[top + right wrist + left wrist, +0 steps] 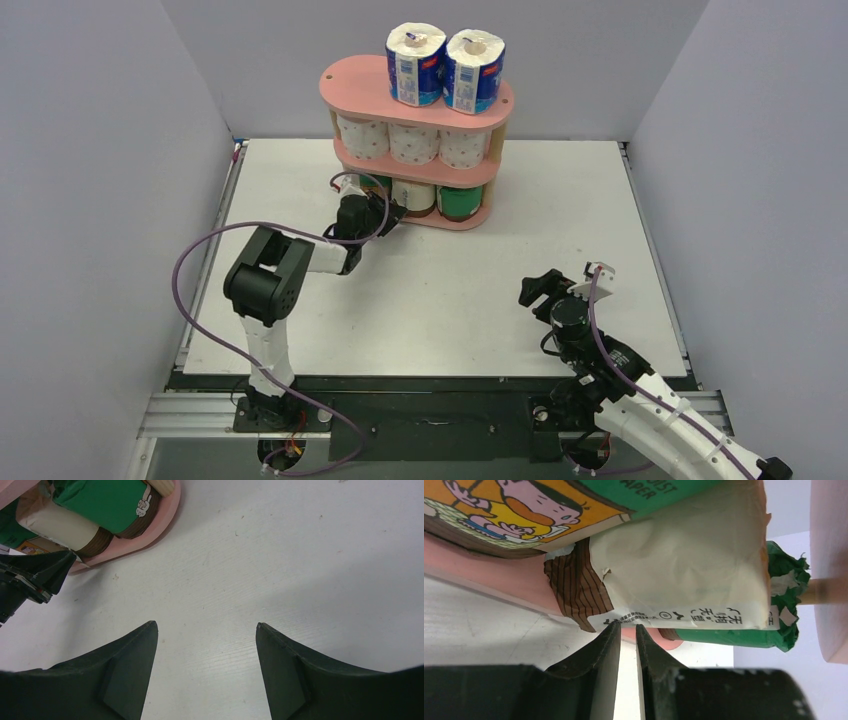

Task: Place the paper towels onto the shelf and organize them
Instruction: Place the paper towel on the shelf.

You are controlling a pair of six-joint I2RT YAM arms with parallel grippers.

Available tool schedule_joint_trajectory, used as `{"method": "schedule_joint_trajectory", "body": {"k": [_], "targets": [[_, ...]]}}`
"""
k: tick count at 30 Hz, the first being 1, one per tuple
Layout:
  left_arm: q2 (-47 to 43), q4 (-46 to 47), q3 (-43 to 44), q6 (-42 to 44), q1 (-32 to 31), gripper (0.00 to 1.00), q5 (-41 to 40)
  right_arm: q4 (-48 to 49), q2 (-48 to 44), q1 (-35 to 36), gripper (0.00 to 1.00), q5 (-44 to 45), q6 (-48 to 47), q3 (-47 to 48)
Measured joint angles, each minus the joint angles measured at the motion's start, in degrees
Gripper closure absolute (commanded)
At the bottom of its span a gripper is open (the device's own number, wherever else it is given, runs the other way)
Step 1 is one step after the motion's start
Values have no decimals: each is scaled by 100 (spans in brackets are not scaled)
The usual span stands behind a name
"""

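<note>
Your left end effector (pixel 628 626) has its fingers together, tips right at the beige roll (pixel 684 565) on the bottom board of the shelf (pixel 352 85). Your right end effector (pixel 206 625) has its fingers apart over the surface (pixel 300 555), well away from the shelf. Two blue rolls (pixel 417 62) stand on top and three dotted rolls (pixel 413 143) fill the middle board.

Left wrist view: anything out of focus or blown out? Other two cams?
Left wrist: sharp on the beige-wrapped roll, print readable; the pink shelf board at the right edge is soft. Right wrist: right gripper near-black, little detail; table evenly lit. Top external: even light, soft shadows, no glare.
</note>
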Motion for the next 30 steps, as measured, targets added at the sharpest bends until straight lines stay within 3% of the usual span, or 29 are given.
{"method": "schedule_joint_trajectory", "body": {"k": [22, 26, 30], "targets": [[334, -4, 278, -13, -2, 84, 50, -4, 57, 0, 33, 59, -2, 0], [223, 20, 81, -11, 0, 76, 46, -4, 57, 0, 33, 61, -2, 0], [-234, -11, -439, -9, -13, 61, 7, 2, 85, 0, 30, 57, -2, 0]]}}
